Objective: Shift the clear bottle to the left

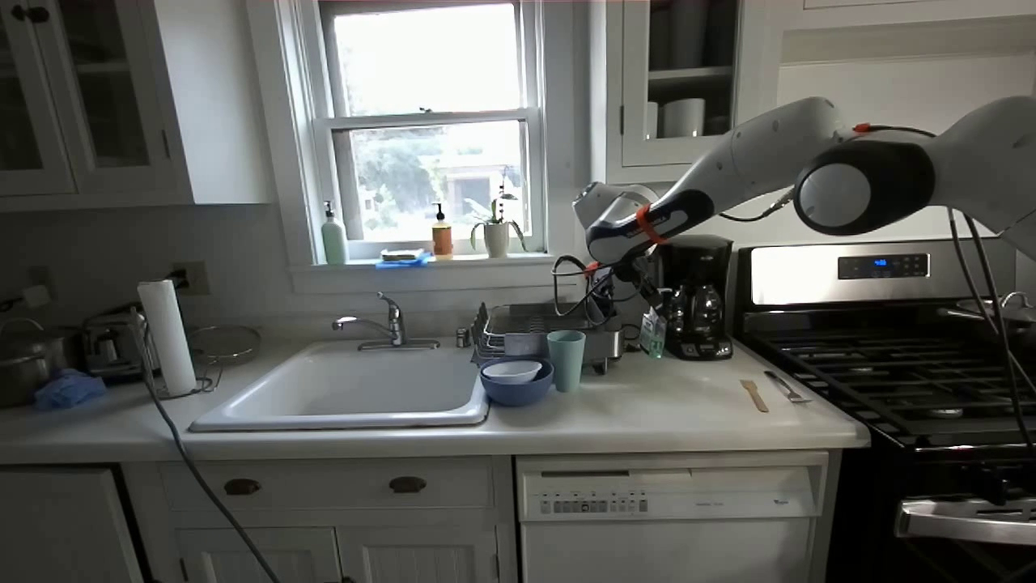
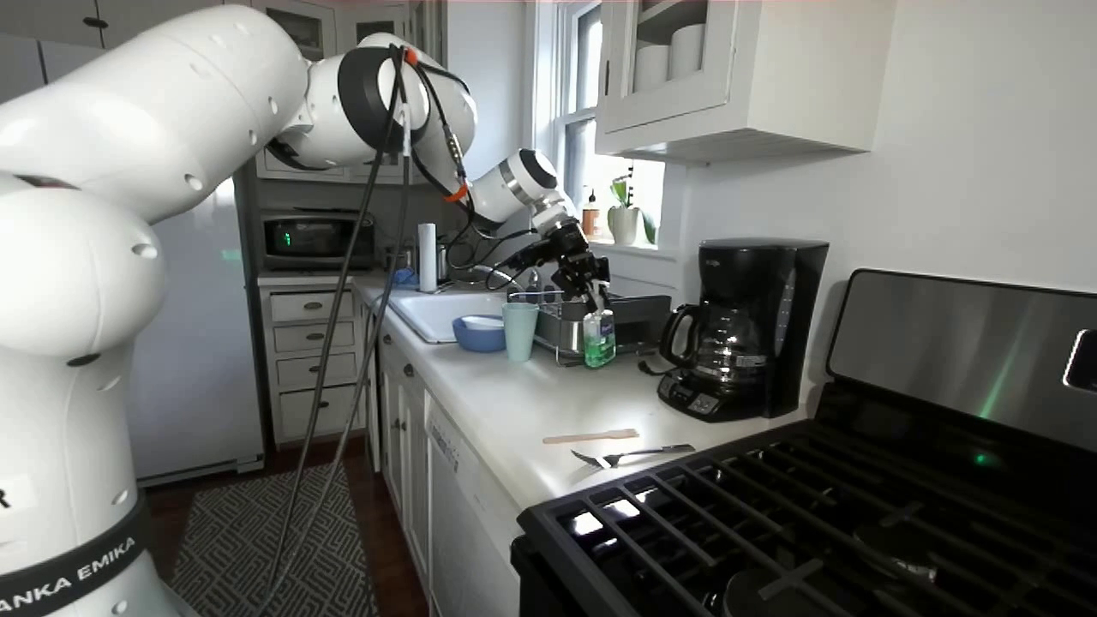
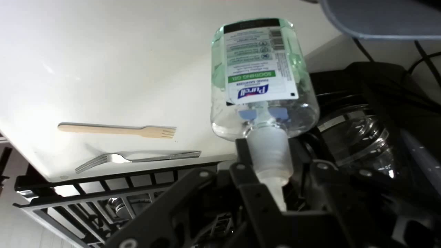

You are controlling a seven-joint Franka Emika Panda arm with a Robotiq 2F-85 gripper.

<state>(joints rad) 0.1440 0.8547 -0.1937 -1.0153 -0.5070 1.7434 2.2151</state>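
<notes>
The clear bottle (image 3: 262, 65) is a see-through hand sanitizer bottle with green gel, a white label and a white pump top. In the wrist view my gripper (image 3: 270, 153) has one finger on each side of the white pump collar, closed against it. In both exterior views the bottle (image 1: 652, 334) (image 2: 599, 338) hangs upright below the gripper (image 2: 597, 298), between the dish rack and the coffee maker. Its base is at or very near the counter; I cannot tell whether it touches. The gripper (image 1: 654, 301) is dark and partly lost against the coffee maker in an exterior view.
The black coffee maker (image 2: 754, 334) stands beside the bottle, the dish rack (image 1: 603, 344) on its other side. A bluish-grey cup (image 1: 566, 360) and blue bowl (image 1: 518, 393) stand in front of the rack. A wooden fork (image 3: 117, 130) and metal fork (image 3: 137, 159) lie near the stove (image 2: 771, 531).
</notes>
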